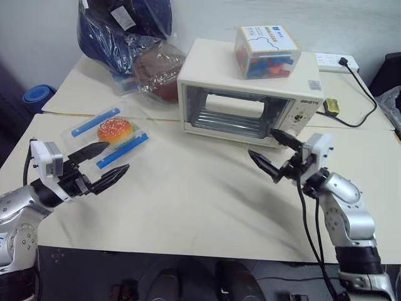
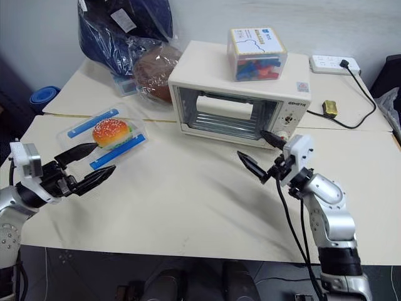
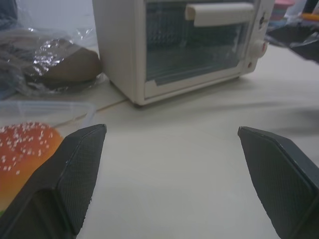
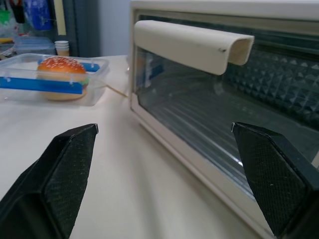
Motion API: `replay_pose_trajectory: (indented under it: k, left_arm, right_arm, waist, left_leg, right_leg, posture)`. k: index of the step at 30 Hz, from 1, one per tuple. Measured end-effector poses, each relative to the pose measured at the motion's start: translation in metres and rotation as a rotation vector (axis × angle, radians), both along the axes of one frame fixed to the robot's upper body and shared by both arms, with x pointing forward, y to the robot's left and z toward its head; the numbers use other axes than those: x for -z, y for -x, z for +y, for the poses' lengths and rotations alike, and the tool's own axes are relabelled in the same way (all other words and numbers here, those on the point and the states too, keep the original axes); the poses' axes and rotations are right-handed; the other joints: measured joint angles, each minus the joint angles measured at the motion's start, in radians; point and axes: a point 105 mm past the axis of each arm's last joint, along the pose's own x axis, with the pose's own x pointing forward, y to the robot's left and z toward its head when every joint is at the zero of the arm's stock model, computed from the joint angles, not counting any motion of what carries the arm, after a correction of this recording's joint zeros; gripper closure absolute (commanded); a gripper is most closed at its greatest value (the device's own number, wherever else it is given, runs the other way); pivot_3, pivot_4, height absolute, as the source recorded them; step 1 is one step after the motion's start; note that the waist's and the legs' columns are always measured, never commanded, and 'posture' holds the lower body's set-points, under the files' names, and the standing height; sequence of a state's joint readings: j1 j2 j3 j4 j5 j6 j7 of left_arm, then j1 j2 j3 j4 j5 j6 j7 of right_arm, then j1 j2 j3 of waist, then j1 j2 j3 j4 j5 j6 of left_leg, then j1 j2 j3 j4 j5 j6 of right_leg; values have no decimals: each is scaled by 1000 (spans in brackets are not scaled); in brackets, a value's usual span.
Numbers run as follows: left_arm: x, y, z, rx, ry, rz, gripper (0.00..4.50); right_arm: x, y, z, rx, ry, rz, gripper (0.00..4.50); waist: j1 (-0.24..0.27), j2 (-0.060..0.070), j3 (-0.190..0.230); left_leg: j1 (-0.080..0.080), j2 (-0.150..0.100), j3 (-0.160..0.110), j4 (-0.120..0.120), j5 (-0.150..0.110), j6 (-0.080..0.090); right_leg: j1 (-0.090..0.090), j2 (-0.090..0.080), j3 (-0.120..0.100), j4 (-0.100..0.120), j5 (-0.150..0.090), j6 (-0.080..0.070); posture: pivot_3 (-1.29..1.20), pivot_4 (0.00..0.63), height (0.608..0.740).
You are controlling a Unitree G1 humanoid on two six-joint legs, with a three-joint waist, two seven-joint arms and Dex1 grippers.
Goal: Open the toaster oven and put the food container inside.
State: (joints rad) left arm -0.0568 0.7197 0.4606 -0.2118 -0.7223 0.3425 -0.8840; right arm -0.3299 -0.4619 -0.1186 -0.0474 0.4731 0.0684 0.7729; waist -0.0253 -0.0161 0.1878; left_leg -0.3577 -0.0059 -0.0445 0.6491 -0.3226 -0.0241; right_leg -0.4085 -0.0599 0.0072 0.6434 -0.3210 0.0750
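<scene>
**Colours on the table**

Cream-white toaster oven (image 1: 250, 94) right of centre, with a white bar handle (image 1: 234, 105) and cream-white knob (image 3: 257, 48); clear food container (image 1: 108, 135) at left, blue side clips, orange sesame-speckled bun; black gripper fingers (image 1: 113, 177); clear box (image 1: 267, 51) of colourful pieces, white-blue printed lid.

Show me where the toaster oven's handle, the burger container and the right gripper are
toaster oven handle (image 4: 192, 46): right wrist view, middle of the white bar.
food container (image 1: 123, 151): left eye view, blue side clip.
right gripper (image 1: 270, 153): left eye view, midway between its open fingertips.
</scene>
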Motion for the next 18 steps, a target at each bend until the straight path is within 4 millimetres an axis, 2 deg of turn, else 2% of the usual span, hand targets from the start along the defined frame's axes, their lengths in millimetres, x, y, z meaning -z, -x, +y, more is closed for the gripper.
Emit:
replay_pose_trajectory:
  k: [5,10,13,16,18]
  left_arm:
    - [-2,2,-12,18,21,0,0]
    - [11,5,-14,3,57,40,0]
    - [16,3,-18,4,61,50,0]
    - [16,-1,-19,3,53,43,0]
    - [12,-7,-20,2,59,24,397]
  right_arm:
    - [-13,-16,10,0,-40,-32,24]
    - [-19,-8,34,-96,-85,-83,24]
    - [-8,7,39,-144,-57,-89,24]
    - [11,24,41,-193,33,-77,24]
    - [22,33,38,-208,107,-77,0]
  waist:
    - [-5,0,0]
    - [-2,0,0]
    - [-2,0,0]
    - [-2,0,0]
    - [-2,0,0]
  left_leg:
    - [0,0,1,0,0,-1]
    - [0,1,1,0,1,-1]
    - [-1,1,0,0,0,-1]
    - [-1,0,1,0,0,-1]
    - [-1,0,1,0,1,-1]
  right_leg:
    - [-2,1,1,2,0,0]
    - [-2,1,0,2,0,0]
    - [-2,1,0,1,0,0]
    - [-2,1,0,1,0,0]
    - [-2,1,0,2,0,0]
  posture:
    - [0,150,740]
    - [0,150,740]
    - [0,150,740]
    - [0,150,740]
    - [0,150,740]
